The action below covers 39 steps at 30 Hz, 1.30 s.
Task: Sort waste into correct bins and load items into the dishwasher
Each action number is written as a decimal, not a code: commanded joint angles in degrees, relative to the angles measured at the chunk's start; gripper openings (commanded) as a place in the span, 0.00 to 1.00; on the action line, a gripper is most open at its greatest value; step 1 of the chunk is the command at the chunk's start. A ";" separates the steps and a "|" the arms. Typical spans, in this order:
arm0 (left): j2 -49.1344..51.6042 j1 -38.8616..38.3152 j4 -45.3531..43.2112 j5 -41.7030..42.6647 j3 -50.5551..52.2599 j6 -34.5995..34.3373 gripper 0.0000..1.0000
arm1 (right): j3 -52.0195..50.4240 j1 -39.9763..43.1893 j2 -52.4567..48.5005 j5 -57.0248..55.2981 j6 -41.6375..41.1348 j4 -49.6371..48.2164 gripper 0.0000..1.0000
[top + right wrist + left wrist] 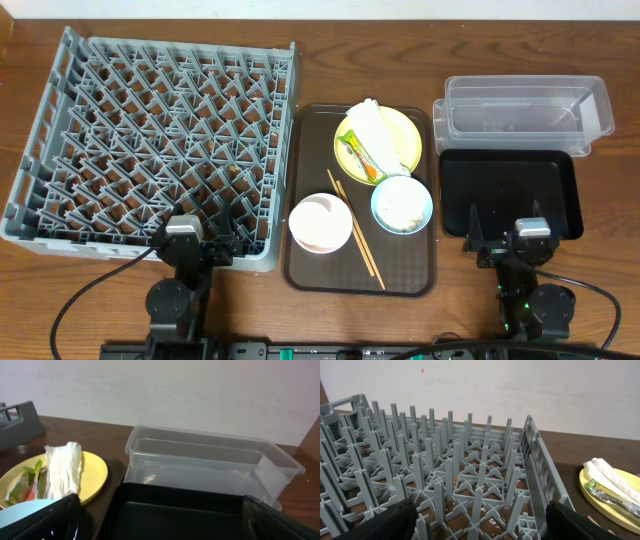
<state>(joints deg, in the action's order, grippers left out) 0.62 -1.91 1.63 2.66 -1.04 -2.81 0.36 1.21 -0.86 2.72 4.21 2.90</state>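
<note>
The grey dish rack [150, 130] fills the left of the table; the left wrist view [445, 475] looks into its pegs. On the brown tray [310, 275] stand a yellow plate [405, 130] holding a white napkin [375, 125] and a green-and-yellow wrapper [362, 155], a light blue bowl [402, 204] with whitish scraps, a white-pink bowl [320, 222] and wooden chopsticks [357, 232]. The clear tub [525, 112] and black tray [510, 190] are on the right. My left gripper [195, 232] is open at the rack's near edge. My right gripper [505, 232] is open at the black tray's near edge.
Small whitish grains lie on the table under the rack's near cells [485, 522]. Black cables [90, 290] loop outward from both grippers toward the table's front edge. The small white cup is not in view. A pale wall stands behind the table.
</note>
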 commanded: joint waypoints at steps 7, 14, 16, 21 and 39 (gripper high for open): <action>2.86 0.22 6.49 -0.70 -5.66 -6.12 0.85 | 2.80 0.44 -1.64 -2.93 -4.48 1.73 0.99; 13.31 0.24 19.34 -0.70 -19.65 -6.08 0.85 | 14.08 0.42 -14.56 -2.16 -4.61 5.73 0.99; 17.35 0.24 23.23 -0.70 -23.98 -6.08 0.86 | 18.53 0.44 -20.26 -0.55 -4.61 7.13 0.99; 29.51 0.22 34.40 -0.68 -35.17 -6.08 0.85 | 32.87 0.42 -37.44 4.96 -4.59 14.82 0.99; 41.46 0.24 43.30 -0.50 -44.22 -6.08 0.85 | 55.45 -0.81 -63.08 21.29 -6.78 22.71 0.99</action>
<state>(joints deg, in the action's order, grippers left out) 42.13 -1.91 44.82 2.61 -43.88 -8.80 54.61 1.15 -63.99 18.48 -0.99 28.16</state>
